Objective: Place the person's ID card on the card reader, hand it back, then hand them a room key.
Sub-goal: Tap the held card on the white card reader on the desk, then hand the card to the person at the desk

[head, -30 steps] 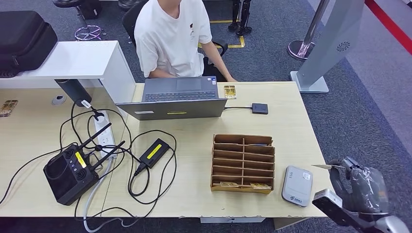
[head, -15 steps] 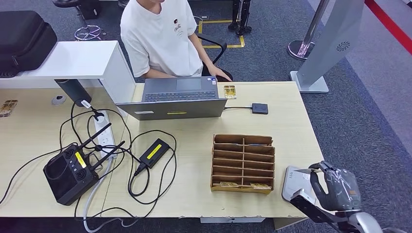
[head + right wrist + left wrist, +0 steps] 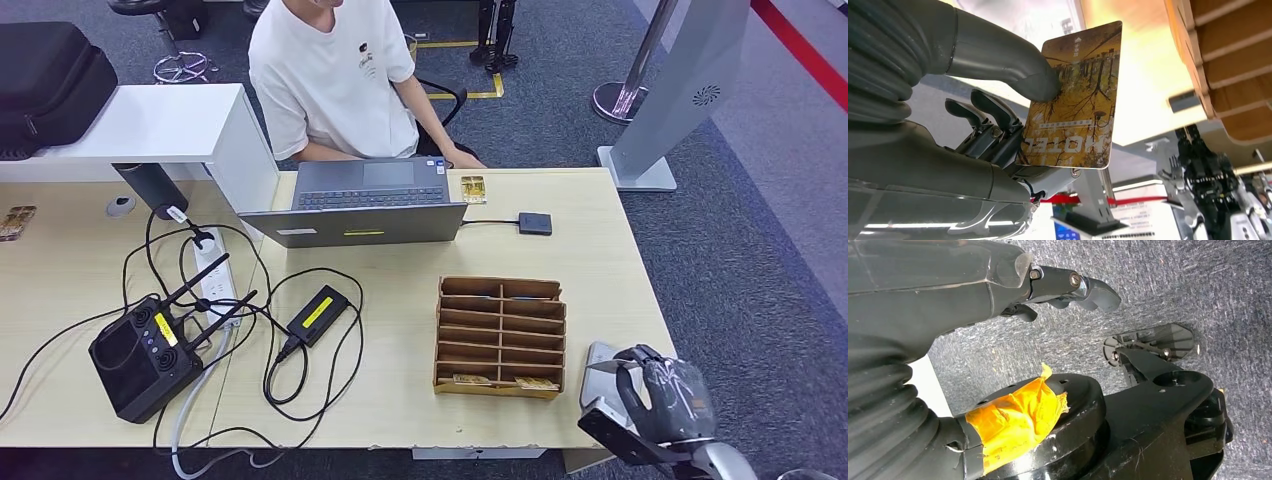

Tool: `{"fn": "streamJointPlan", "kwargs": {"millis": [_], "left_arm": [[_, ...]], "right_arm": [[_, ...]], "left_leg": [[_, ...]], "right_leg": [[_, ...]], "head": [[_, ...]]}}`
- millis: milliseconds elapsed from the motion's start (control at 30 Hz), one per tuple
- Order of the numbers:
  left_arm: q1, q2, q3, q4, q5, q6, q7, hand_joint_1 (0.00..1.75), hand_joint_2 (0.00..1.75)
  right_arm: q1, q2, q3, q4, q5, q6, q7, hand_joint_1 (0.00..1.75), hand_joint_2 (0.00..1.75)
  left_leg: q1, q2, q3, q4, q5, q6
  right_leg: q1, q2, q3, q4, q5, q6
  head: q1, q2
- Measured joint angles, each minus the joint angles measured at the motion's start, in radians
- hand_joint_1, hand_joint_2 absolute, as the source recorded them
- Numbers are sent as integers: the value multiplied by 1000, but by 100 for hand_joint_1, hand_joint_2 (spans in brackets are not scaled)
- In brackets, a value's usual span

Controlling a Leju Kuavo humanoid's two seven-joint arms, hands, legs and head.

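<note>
Pinching card [image 3: 1075,95], right hand [image 3: 662,398] fingers [image 3: 998,57].

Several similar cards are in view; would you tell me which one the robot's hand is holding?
The right hand pinches the card printed HOTEL, above the card reader. The others lie free: one beside the laptop, two in the wooden organizer.

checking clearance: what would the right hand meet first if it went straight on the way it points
Probably the card reader just beyond the right hand, which holds a card; the wooden card rack lies further on. Depth is unclear.
</note>
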Motion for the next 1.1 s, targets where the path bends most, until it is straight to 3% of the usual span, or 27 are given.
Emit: {"fn": "streamJointPlan", "kwargs": {"millis": [467, 767, 967, 1100], "left_arm": [[-4, 0, 0, 0, -7, 0, 6, 0, 175], [-4, 2, 0, 0, -20, 0, 7, 0, 175], [-5, 4, 0, 0, -30, 7, 5, 0, 175], [-6, 4, 0, 0, -37, 20, 5, 0, 175]], "right_arm": [[3, 0, 44, 97, -4, -44, 24, 175, 175], [-20, -50, 39, 14, -2, -25, 41, 175, 175], [-164, -101, -8, -115, -80, 90, 10, 175, 175], [-331, -128, -14, -150, -116, 146, 16, 175, 175]], "left_leg": [[0, 0, 1, 0, 0, 0], [-1, 2, 1, 0, 0, 0], [-1, 5, 2, 0, 0, 0], [-1, 7, 2, 0, 1, 0]], "right_leg": [[0, 0, 1, 0, 0, 0], [-1, 1, 1, 0, 1, 0], [-1, 4, 1, 0, 2, 0], [-1, 6, 1, 1, 4, 0]], "head": [[0, 0], [0, 0], [0, 0], [0, 0]]}}
